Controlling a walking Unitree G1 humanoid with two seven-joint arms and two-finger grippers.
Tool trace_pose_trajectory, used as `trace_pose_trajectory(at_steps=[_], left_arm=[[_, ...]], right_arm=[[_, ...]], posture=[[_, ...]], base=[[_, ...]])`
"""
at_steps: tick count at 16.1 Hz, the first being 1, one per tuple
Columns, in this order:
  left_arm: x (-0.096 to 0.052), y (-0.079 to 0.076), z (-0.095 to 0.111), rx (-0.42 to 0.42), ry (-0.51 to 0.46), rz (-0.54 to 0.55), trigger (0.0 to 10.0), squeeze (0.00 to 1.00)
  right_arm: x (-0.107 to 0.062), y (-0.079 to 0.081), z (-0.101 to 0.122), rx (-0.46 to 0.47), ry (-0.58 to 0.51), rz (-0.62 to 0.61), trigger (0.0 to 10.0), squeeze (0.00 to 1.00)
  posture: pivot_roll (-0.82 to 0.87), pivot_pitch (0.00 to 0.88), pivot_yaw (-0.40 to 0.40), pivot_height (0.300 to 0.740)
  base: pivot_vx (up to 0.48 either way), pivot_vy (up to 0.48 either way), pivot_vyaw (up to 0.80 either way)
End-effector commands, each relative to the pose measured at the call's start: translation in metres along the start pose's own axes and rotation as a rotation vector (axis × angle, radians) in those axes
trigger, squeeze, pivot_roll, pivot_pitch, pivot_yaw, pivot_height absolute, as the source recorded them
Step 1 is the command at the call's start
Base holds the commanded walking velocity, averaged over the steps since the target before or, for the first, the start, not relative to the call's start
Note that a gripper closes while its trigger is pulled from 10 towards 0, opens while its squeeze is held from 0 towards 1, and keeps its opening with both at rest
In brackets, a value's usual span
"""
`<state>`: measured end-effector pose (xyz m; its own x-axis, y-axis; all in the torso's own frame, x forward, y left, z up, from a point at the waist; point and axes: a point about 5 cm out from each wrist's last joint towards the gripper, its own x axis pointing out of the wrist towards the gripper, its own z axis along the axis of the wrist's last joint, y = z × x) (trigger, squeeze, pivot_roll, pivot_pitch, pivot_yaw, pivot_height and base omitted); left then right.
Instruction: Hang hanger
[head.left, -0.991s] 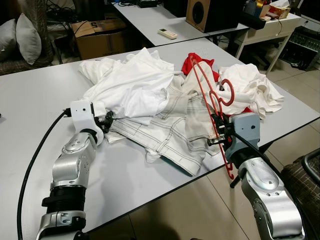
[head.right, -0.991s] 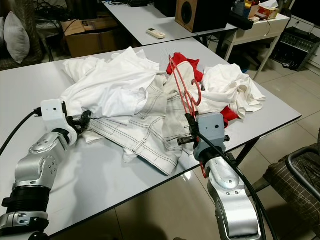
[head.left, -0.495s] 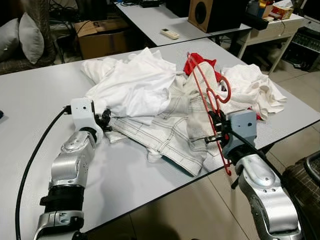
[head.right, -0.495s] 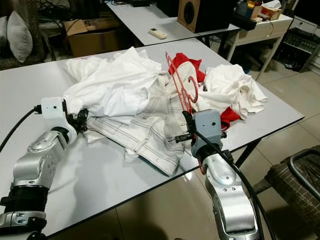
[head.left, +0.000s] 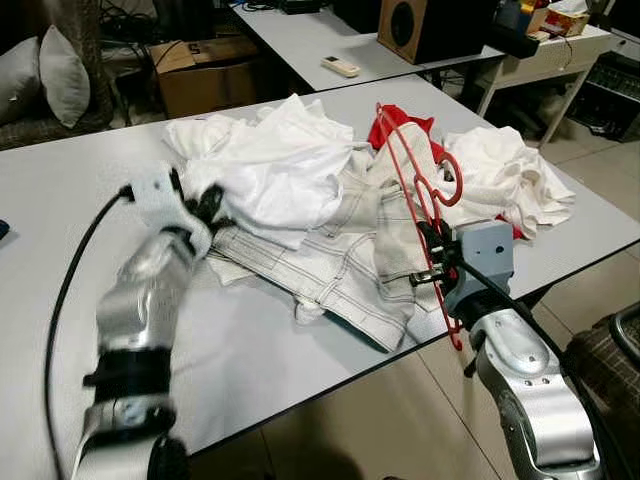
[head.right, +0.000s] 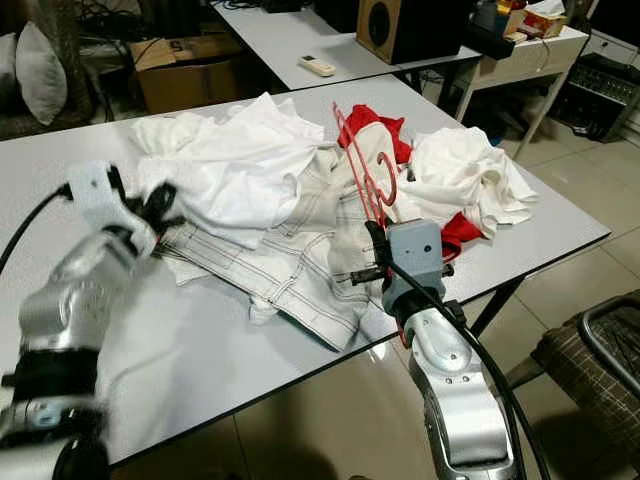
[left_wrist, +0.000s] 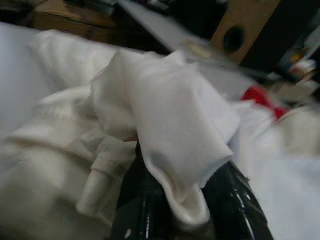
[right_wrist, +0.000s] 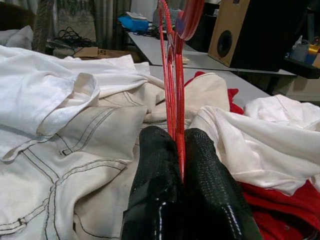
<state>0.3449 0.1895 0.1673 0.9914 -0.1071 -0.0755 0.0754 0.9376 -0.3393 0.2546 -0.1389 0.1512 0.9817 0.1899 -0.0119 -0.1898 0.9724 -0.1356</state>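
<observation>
The right gripper (right_wrist: 179, 165) has its two black fingers (right_wrist: 155, 200) pressed together on the red hanger (head.left: 420, 190), the thin red wire caught between their tips. That hanger stands tilted above the near right edge of the grey table (head.left: 60, 215), its hook (head.left: 452, 180) curling up toward the far side and its lower end (head.left: 458, 340) hanging past the table edge beside the right arm. The right gripper's grey wrist housing (head.left: 482, 262) sits just at the table's front edge.

The left gripper (left_wrist: 176, 187) has its fingers closed on a fold of white shirt (head.left: 270, 165), the cloth bunched between the two black fingertips (left_wrist: 235, 200) and draped over them. The left arm (head.left: 140, 320) is blurred, reaching over the table from the near left, with a black cable (head.left: 65, 290) trailing from its wrist.

Under both grippers spreads a heap of clothes: the white shirt on the left, cream trousers with dark stitching (head.left: 340, 265) in the middle, another white garment (head.left: 510, 180) on the right, and a red garment (head.left: 400, 125) beneath the hanger.

Beyond the table stands a second table (head.left: 300, 40) with a remote control (head.left: 341, 66) and a speaker (head.left: 425, 25), a cardboard box (head.left: 200, 70) on the floor, and grey cushions (head.left: 45, 75) at the far left
</observation>
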Motion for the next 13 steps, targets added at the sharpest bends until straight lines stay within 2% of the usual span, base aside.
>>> trace_pose_trajectory(at_steps=[1, 2, 3, 4, 5, 6, 7, 8, 9, 10, 11, 13], left_arm=[[0.004, -0.008, 0.013, -0.018, -0.040, -0.045, 0.0, 0.00], [0.011, -0.016, 0.030, -0.064, -0.094, -0.069, 0.0, 0.00], [0.022, -0.030, 0.061, -0.097, -0.173, -0.133, 0.0, 0.00], [0.027, -0.047, 0.087, -0.063, -0.224, -0.215, 0.0, 0.00], [0.027, -0.055, 0.097, -0.049, -0.239, -0.263, 0.0, 0.00], [0.026, -0.073, 0.114, 0.033, -0.259, -0.378, 0.0, 0.00], [0.026, -0.080, 0.117, 0.080, -0.249, -0.420, 0.0, 0.00], [0.027, -0.088, 0.113, 0.090, -0.218, -0.454, 0.0, 0.00], [0.026, -0.098, 0.100, 0.103, -0.149, -0.508, 0.0, 0.00], [0.025, -0.102, 0.092, 0.122, -0.119, -0.528, 0.0, 0.00], [0.020, -0.111, 0.065, 0.231, -0.018, -0.596, 0.0, 0.00], [0.009, -0.119, 0.041, 0.366, 0.070, -0.716, 0.0, 0.00]], right_arm=[[-0.002, -0.001, -0.003, -0.003, 0.007, -0.011, 10.0, 0.00], [-0.002, -0.001, -0.002, 0.002, 0.004, -0.016, 10.0, 0.00], [-0.002, -0.002, -0.001, 0.001, 0.001, -0.022, 10.0, 0.00], [-0.002, -0.004, -0.001, -0.001, -0.001, -0.027, 10.0, 0.00], [-0.003, -0.005, 0.000, -0.001, -0.003, -0.031, 10.0, 0.00], [-0.005, -0.007, 0.000, 0.002, -0.005, -0.051, 10.0, 0.00], [-0.007, -0.009, 0.000, 0.008, -0.006, -0.067, 10.0, 0.00], [-0.008, -0.011, 0.001, 0.016, -0.016, -0.085, 10.0, 0.00], [-0.011, -0.015, 0.004, 0.031, -0.038, -0.114, 10.0, 0.00], [-0.012, -0.017, 0.005, 0.039, -0.047, -0.128, 10.0, 0.00], [-0.015, -0.027, 0.010, 0.061, -0.084, -0.191, 10.0, 0.00], [-0.018, -0.037, 0.013, 0.083, -0.104, -0.247, 10.0, 0.00]], posture=[[-0.05, 0.000, 0.031, 0.740], [-0.05, 0.000, 0.032, 0.740], [-0.06, 0.000, 0.035, 0.740], [-0.06, 0.000, 0.041, 0.740], [-0.06, 0.000, 0.043, 0.740], [-0.06, 0.000, 0.051, 0.740], [-0.07, 0.000, 0.055, 0.740], [-0.07, 0.000, 0.061, 0.740], [-0.08, 0.000, 0.066, 0.740], [-0.08, 0.000, 0.067, 0.740], [-0.08, 0.000, 0.068, 0.740], [-0.08, 0.000, 0.061, 0.740]], base=[[0.000, 0.000, 0.00], [0.000, 0.000, 0.00], [0.000, 0.000, 0.00], [0.000, 0.000, 0.00], [0.000, 0.000, 0.00], [0.000, 0.000, 0.00], [0.000, 0.000, 0.00], [0.000, 0.000, 0.00], [0.000, 0.000, 0.00], [0.000, 0.000, 0.00], [0.000, 0.000, 0.00], [0.000, 0.000, 0.00]])
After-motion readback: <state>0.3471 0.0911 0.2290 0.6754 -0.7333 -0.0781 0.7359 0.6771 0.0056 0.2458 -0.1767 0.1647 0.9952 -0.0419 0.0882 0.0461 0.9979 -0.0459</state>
